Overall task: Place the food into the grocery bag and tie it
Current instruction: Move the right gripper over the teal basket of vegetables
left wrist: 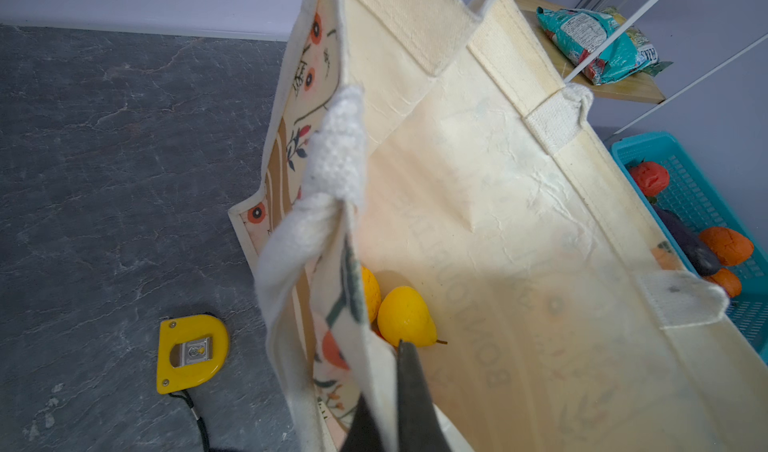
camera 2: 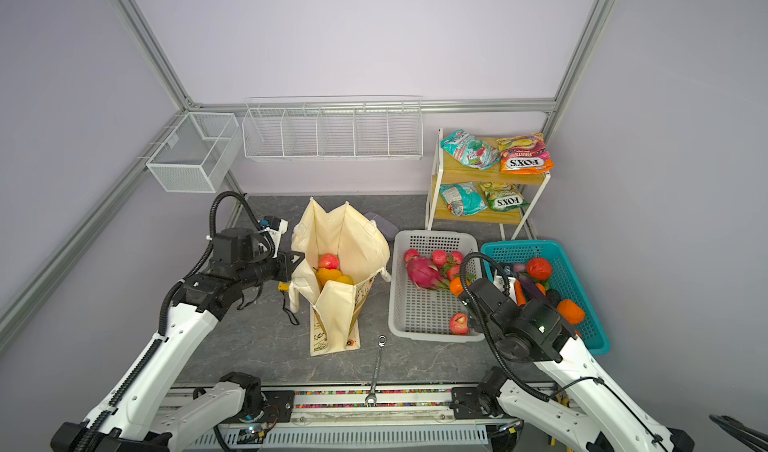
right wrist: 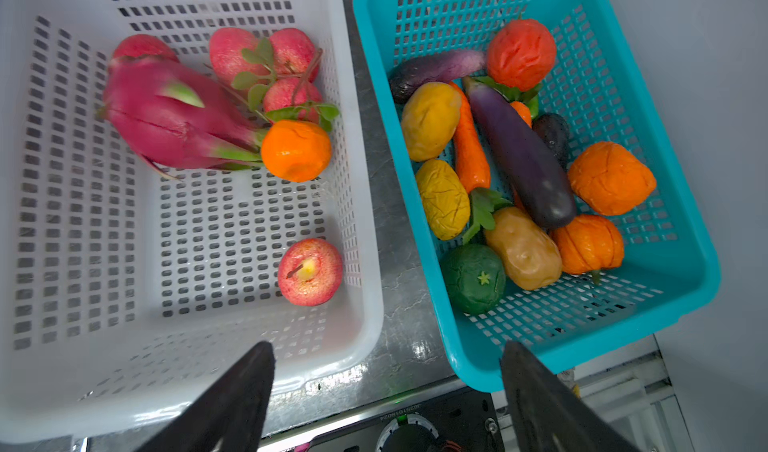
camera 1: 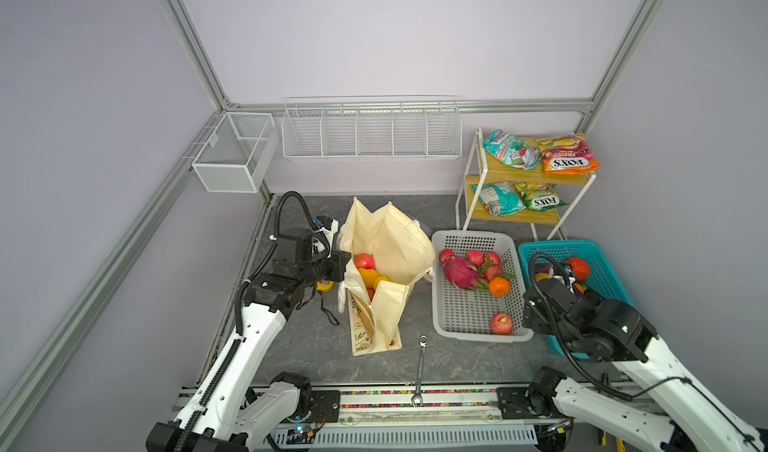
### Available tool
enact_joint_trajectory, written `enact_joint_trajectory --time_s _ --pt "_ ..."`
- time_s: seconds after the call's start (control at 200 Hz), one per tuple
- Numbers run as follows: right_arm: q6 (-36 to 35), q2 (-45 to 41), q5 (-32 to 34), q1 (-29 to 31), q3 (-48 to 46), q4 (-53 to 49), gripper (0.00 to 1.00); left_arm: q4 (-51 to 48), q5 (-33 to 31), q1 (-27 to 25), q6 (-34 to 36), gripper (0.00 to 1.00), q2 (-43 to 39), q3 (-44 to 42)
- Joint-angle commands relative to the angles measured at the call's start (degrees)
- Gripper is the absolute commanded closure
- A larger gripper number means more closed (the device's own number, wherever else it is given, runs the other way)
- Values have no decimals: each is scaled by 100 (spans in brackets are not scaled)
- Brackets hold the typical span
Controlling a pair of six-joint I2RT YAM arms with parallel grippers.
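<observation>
Wrench (camera 1: 419, 367) lies on the table's near edge. Left gripper (left wrist: 392, 392) is clamped on the bag (camera 1: 390, 246) rim, bag upright mid-table, mouth open, apple (camera 1: 364, 261) and yellow fruit (left wrist: 405, 317) inside. Right gripper (right wrist: 386, 387) hangs spread wide, holding nothing, above the gap between grey basket (right wrist: 353, 338) and teal basket (right wrist: 469, 358), both with food. Snack packets (camera 1: 567, 155) sit on the far shelf, labels probably FOX'S.

The tote bag (camera 1: 386, 263) stands mid-table with fruit (camera 1: 368, 271) inside. Just left of the bag lies a tape measure (left wrist: 191, 352). Right of the bag sit two baskets (camera 1: 478, 325) (camera 1: 598, 259) side by side (both holding produce). Behind these, right of the bag, a shelf (camera 1: 523, 171) carries snack packets (camera 1: 567, 155). Before the bag lies a wrench (camera 1: 419, 369).
</observation>
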Motion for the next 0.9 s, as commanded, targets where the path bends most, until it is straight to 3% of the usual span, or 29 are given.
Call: enact_joint_trajectory --time_s 0.0,0.285,0.47,0.62,0.895 --pt "-367 413 -308 -334 40 143 12 84 73 -34 30 100 -94 -30" --pt "-526 1508 -600 -1332 539 862 12 91 92 -34 20 100 -150 -35" --pt "-411 2052 -879 -2386 1004 992 12 64 26 -30 31 100 -120 -29" --pt "-185 1928 -1178 -3156 868 1394 12 72 52 -34 27 100 -76 -29" --pt "92 1487 -1102 -4423 421 1809 12 64 49 -34 28 100 -77 -37"
